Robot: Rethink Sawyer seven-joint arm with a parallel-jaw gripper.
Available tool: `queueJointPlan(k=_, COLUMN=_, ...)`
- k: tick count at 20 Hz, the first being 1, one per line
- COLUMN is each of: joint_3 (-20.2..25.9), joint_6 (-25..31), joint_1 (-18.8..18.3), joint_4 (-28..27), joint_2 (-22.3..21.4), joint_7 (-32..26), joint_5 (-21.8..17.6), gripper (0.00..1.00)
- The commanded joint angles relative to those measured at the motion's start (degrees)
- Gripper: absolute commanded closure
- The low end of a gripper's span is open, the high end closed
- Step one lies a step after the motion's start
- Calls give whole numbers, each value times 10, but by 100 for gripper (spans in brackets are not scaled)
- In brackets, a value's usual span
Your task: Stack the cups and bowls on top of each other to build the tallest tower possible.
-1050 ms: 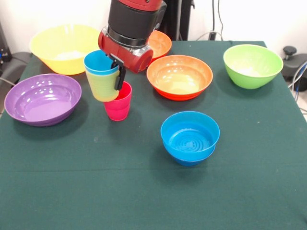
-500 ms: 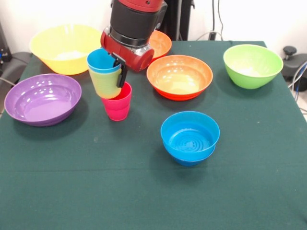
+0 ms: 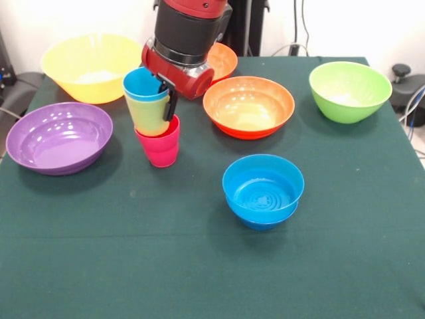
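We've slid our claw point(image 3: 169, 101), pinching the nested yellow cup point(image 3: 149, 114) and blue cup point(image 3: 144, 84), to our left; they now hang right over the pink cup point(image 3: 159, 146). We reckon lowering comes next.

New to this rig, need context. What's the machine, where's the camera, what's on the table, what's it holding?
It is a single red and black robot arm; its gripper is shut on the yellow cup, which has a light blue cup nested inside. The pair hangs over the red-pink cup. The one picture comes from a camera across the table, facing the robot. On the green cloth stand a yellow bowl, a purple bowl, two orange bowls, a lime green bowl and nested small blue bowls.
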Motion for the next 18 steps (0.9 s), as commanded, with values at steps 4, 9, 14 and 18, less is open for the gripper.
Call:
queueJointPlan(k=4, joint_3=82, joint_6=-54, joint_1=-1, joint_4=31, joint_2=34, joint_7=102, joint_5=20, gripper=100)
queueJointPlan(k=9, joint_3=92, joint_6=-70, joint_1=-6, joint_4=36, joint_2=37, joint_7=102, joint_5=23, gripper=100)
queueJointPlan(k=14, joint_3=95, joint_6=-73, joint_1=-8, joint_4=38, joint_2=37, joint_7=102, joint_5=26, gripper=100)
queueJointPlan(k=18, joint_3=96, joint_6=-69, joint_1=-9, joint_4=38, joint_2=38, joint_7=102, joint_5=28, gripper=100)
